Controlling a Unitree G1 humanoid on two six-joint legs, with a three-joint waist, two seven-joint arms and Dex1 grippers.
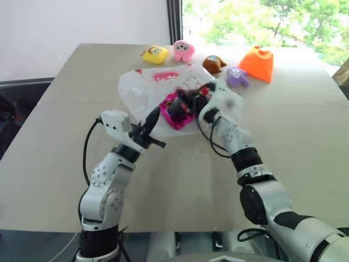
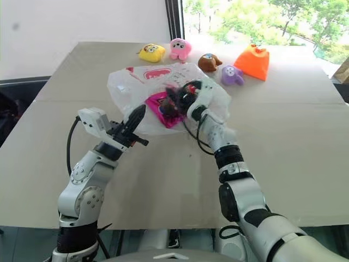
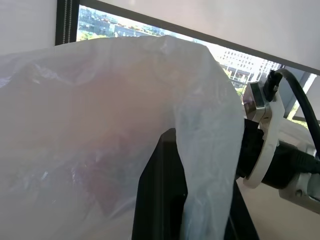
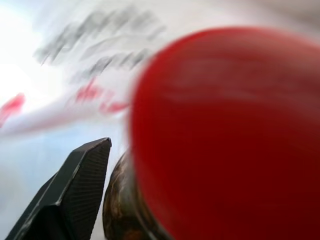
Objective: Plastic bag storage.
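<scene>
The plastic bag (image 1: 140, 90), translucent white with a red-pink logo, lies bunched on the table's far middle. My left gripper (image 1: 154, 118) is shut on its near edge and holds that edge up; in the left wrist view the film (image 3: 100, 125) drapes over a black finger (image 3: 160, 195). From the right, my right gripper (image 1: 185, 101) reaches into the bag's mouth. Right in front of it a round red and dark brown thing (image 4: 225, 135) shows large and blurred. A shiny magenta packet (image 1: 175, 118) lies in the bag below that hand.
Behind the bag, along the table's (image 1: 60, 164) far edge, sit a yellow plush toy (image 1: 155, 54), a pink one (image 1: 184, 50), a brown one (image 1: 214, 63), a purple one (image 1: 237, 76) and an orange one (image 1: 258, 64). A window runs behind them.
</scene>
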